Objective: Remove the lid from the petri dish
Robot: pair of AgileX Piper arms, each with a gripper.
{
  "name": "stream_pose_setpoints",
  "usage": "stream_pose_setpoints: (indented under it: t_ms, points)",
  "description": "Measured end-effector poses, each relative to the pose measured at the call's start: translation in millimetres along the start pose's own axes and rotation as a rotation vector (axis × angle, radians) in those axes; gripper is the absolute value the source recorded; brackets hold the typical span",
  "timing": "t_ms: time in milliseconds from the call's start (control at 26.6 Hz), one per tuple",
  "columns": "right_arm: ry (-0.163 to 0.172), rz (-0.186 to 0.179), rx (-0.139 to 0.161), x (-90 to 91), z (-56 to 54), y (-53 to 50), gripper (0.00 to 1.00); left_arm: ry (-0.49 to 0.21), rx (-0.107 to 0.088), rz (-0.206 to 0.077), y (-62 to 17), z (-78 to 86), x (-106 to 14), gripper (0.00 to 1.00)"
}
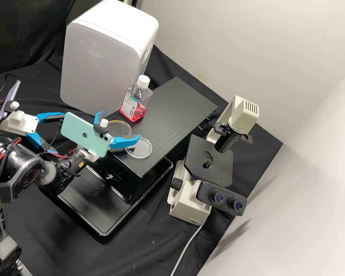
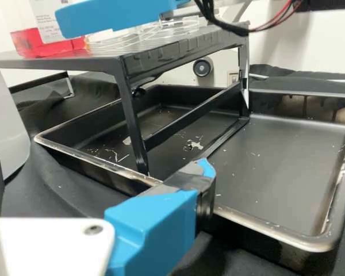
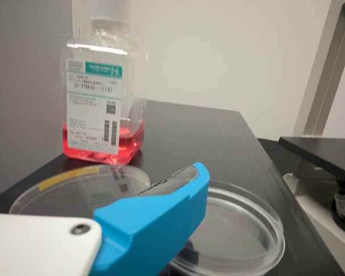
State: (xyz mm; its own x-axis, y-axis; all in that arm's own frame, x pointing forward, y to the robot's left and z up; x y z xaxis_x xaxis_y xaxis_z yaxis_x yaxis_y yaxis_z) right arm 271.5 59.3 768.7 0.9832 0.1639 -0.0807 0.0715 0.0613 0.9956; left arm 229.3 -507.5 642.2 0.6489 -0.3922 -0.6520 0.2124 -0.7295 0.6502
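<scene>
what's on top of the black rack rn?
Bottle of pink liquid, a taped dish and a plain dish beside it. The right gripper hangs over them and covers where they meet.

2 pincers, left pincer [image 1: 54,131] and right pincer [image 1: 119,129], 1 petri dish [image 1: 140,148], 1 lid [image 1: 120,125], 1 bottle [image 1: 134,102], 1 microscope [image 1: 207,180], 1 white box [image 1: 103,57], 1 rack [image 1: 180,107], 1 tray [image 1: 96,214]

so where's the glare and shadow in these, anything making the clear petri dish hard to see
high view: a soft grey shadow lies on the pale surface beside the microscope, and the petri dish reads mainly by its rim against the black platform; right wrist view: a bright highlight bands the shoulder of the bottle; left wrist view: light shines off the metal rim of the tray.
</scene>
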Motion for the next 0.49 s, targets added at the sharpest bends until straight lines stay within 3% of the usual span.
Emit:
stream_pose_setpoints:
  t_ms: [38, 188, 338, 414, 489]
  points:
    - [0.001, 0.002, 0.000, -0.1, -0.4, 0.4, 1.00, 0.013, 0.010, 0.003, 0.2, -0.1, 0.3, 1.00]
    - [0.006, 0.007, 0.000, -1.8, -1.6, 2.0, 1.00, 0.056, 0.079, 0.019, 4.5, 3.6, -4.5, 1.00]
    - [-0.002, 0.014, 0.002, -6.5, -0.3, 3.4, 1.00, 0.062, 0.102, 0.037, 10.2, 6.6, -10.9, 1.00]
    - [-0.021, 0.039, -0.005, -8.8, 0.6, 6.8, 1.00, 0.062, 0.105, 0.043, 11.9, 7.2, -12.4, 1.00]
    - [-0.060, 0.078, -0.007, -12.1, 1.0, 9.9, 1.00, 0.062, 0.106, 0.044, 12.4, 7.4, -13.2, 1.00]
